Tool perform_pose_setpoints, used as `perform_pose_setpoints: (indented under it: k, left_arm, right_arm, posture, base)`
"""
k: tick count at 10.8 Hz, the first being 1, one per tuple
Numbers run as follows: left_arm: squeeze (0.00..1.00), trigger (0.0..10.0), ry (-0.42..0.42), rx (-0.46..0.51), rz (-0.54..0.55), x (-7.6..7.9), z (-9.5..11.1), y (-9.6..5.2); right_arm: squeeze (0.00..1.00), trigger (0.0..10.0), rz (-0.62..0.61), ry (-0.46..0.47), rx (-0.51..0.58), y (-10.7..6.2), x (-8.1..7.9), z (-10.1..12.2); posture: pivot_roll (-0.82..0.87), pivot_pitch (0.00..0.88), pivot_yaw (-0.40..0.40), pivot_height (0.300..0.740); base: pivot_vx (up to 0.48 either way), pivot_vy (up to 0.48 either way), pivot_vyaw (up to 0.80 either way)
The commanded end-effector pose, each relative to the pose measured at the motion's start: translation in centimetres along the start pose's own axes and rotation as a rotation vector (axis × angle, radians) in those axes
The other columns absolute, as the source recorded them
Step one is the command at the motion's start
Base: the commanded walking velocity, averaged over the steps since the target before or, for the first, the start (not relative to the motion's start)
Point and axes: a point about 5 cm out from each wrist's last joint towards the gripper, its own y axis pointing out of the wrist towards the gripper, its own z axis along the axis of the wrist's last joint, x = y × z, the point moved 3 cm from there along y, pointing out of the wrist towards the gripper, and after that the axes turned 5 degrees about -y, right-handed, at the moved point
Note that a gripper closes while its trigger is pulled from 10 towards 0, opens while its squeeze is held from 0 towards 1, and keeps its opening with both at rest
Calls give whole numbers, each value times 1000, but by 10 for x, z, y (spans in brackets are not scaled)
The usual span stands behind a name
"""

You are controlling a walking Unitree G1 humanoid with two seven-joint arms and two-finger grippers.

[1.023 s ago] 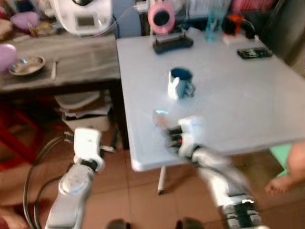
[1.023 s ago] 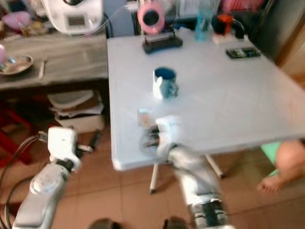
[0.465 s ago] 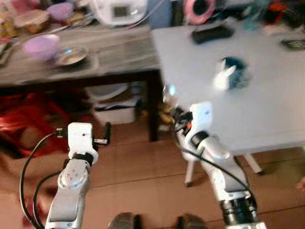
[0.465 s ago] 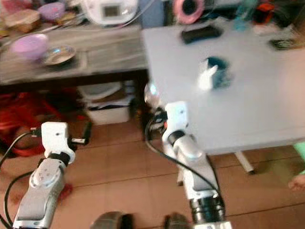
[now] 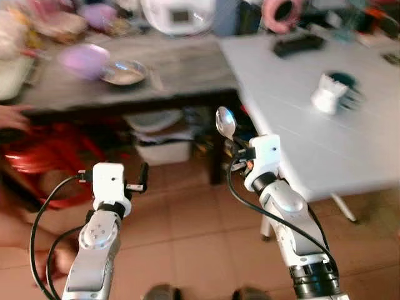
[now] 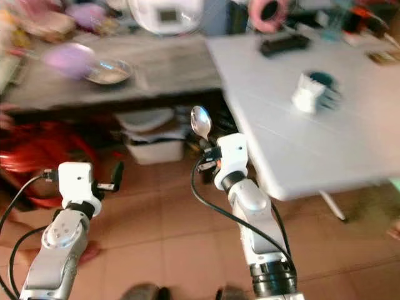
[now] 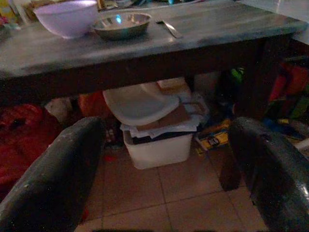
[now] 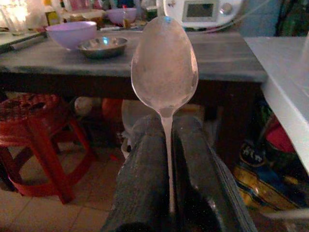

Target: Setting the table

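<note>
My right gripper (image 8: 166,159) is shut on a metal spoon (image 8: 165,72), its bowl sticking up past the fingertips. In the eye views the spoon (image 5: 225,122) stands upright above the floor, just left of the white table (image 5: 300,112). A white and blue mug (image 5: 332,92) stands on that table. On the grey wooden side table (image 5: 144,72) are a steel bowl (image 5: 124,73), a purple bowl (image 5: 84,60) and a piece of cutlery (image 7: 170,30). My left gripper (image 7: 164,169) is open, held at about table height before the side table.
Under the side table lie a white bin and a white lid (image 7: 145,104). A red stool (image 8: 41,125) stands at the left. A white appliance (image 5: 178,14), a pink roll (image 5: 281,11) and a black object (image 5: 298,44) sit at the back. A person's hand (image 5: 15,115) shows at far left.
The camera has swung left, so the white table has slid to the right of the picture. My right gripper with the spoon has come off the table to beside its left edge.
</note>
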Motion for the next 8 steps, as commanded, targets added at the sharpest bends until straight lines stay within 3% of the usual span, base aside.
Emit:
perform_pose_setpoints:
  k: [1,3,4,5,8]
  left_arm:
    - [0,10000,0,17,-37,10,4,1]
    - [0,10000,11,25,-46,12,5,0]
    - [0,10000,6,25,-51,13,5,0]
    - [0,10000,3,22,-59,16,4,-2]
    - [0,10000,-1,18,-76,21,2,-3]
  right_arm:
    - [0,0,-25,-16,15,-2,8,4]
    - [0,510,-22,-13,14,-2,8,4]
    - [0,5608,-16,-17,13,-2,7,4]
    - [0,10000,-22,-15,9,-2,7,3]
    - [0,10000,-29,-16,10,-2,8,3]
  posture:
    - [15,80,56,740]
    - [16,81,55,740]
    - [15,82,55,740]
    - [14,82,55,740]
    - [10,83,56,740]
  base:
    - [480,0,0]
    - [480,0,0]
    - [480,0,0]
    - [480,0,0]
    - [480,0,0]
